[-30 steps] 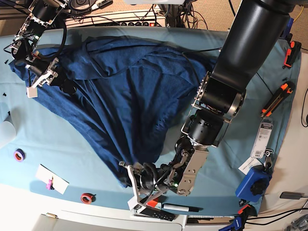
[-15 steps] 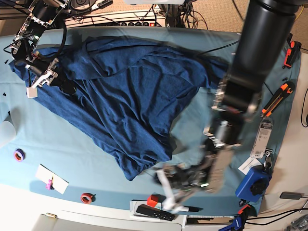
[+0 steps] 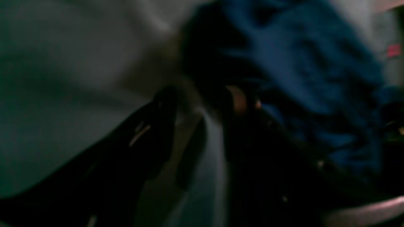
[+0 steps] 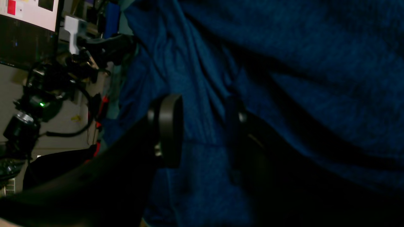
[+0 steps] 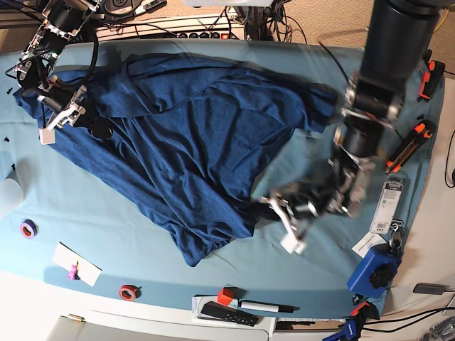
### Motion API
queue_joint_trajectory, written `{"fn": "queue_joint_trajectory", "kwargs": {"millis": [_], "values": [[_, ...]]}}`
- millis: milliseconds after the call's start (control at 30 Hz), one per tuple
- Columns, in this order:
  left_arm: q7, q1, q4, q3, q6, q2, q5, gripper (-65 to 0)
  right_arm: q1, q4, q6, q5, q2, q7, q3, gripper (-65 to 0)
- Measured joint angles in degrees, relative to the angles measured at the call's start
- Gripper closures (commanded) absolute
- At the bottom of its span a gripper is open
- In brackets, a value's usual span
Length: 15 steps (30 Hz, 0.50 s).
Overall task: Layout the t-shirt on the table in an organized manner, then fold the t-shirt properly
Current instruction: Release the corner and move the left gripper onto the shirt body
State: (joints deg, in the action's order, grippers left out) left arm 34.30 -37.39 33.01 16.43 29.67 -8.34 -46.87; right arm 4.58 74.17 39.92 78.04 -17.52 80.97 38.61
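The dark navy t-shirt (image 5: 178, 142) lies spread and wrinkled over the teal table (image 5: 85, 206), its hem corner pointing to the front edge. My left gripper (image 5: 283, 224) is motion-blurred just right of the shirt's lower right edge. In the left wrist view its jaws (image 3: 202, 104) stand apart over bare table cloth (image 3: 63, 63), with the t-shirt (image 3: 300, 63) off to the upper right. My right gripper (image 5: 67, 117) hovers over the shirt's far left part. In the right wrist view it (image 4: 202, 126) has its jaws apart, with t-shirt fabric (image 4: 315, 63) filling the gap.
Along the front edge lie a purple tape roll (image 5: 28, 229), a white card (image 5: 77, 264), a red tape roll (image 5: 128, 291), a red cube (image 5: 226, 295), a black remote (image 5: 227, 312) and a pen (image 5: 266, 307). A blue clamp (image 5: 373, 273) and orange tools (image 5: 412, 142) line the right side.
My left gripper let go of the shirt's hem near the front edge and swung down, back and to the right. The hem settled back onto the table. The right arm stayed put.
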Motion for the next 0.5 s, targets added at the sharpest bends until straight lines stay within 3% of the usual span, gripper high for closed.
{"fn": "queue_joint_trajectory", "kwargs": {"millis": [300,500], "values": [[3.7,-0.6,1.2,0.4,0.4,8.6,3.6,-22.9,0.0,0.0,0.0,0.0,0.1,0.0,0.0,-22.6],[4.4,-4.9,1.1,0.5,-0.2,10.4,6.4,-23.0,0.0,0.0,0.0,0.0,0.1,0.0,0.0,-22.6]]}}
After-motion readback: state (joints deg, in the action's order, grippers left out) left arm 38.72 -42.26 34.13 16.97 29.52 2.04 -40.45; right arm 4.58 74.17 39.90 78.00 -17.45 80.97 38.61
